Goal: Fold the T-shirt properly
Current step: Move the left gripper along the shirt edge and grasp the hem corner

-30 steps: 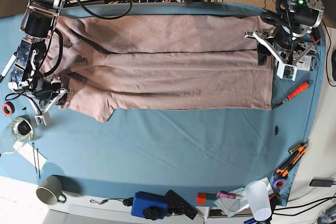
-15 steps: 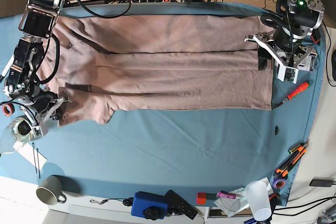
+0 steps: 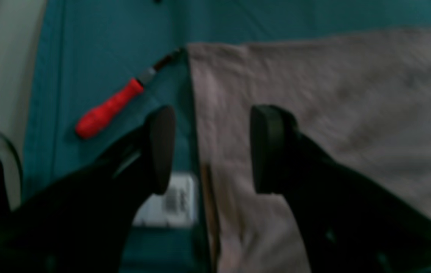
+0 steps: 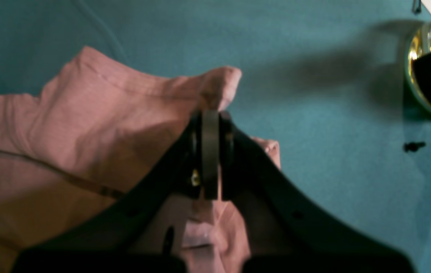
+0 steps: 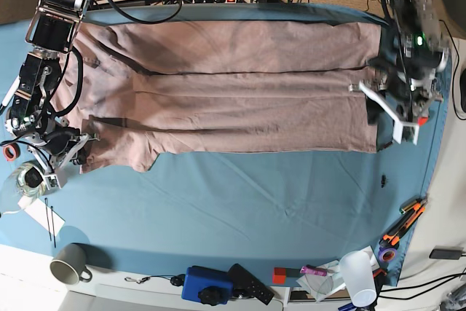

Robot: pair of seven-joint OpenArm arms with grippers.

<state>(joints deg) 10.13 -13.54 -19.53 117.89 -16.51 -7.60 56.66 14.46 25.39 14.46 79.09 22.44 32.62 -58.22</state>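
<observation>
Two arms: both are seen at the ends of one T-shirt [image 5: 226, 89].
T-shirt position: it is spread lengthwise across the blue table cloth [image 5: 240, 194], already narrowed into a long band, sleeve end toward the right arm, hem end toward the left arm.
Right gripper [image 4: 210, 125]: the jaws are closed tight on a bunched corner of the T-shirt at the sleeve end.
Left gripper [image 3: 208, 149]: the jaws are about half open, straddling the hem edge; nothing is pinched.
Step in hand: the hem corner appears due to be taken by the left gripper, judging from its stance.
Doing it well: the jaws should be lowered until one pad slides under the edge, all layers should be caught together, and the right-hand grip should be kept taut so no slack gathers.
Hazard: a red-handled screwdriver [image 3: 109, 108] lies just beside the hem and should be avoided.
Count: one T-shirt, two grippers, one screwdriver, one mug [image 5: 69, 264].
</observation>
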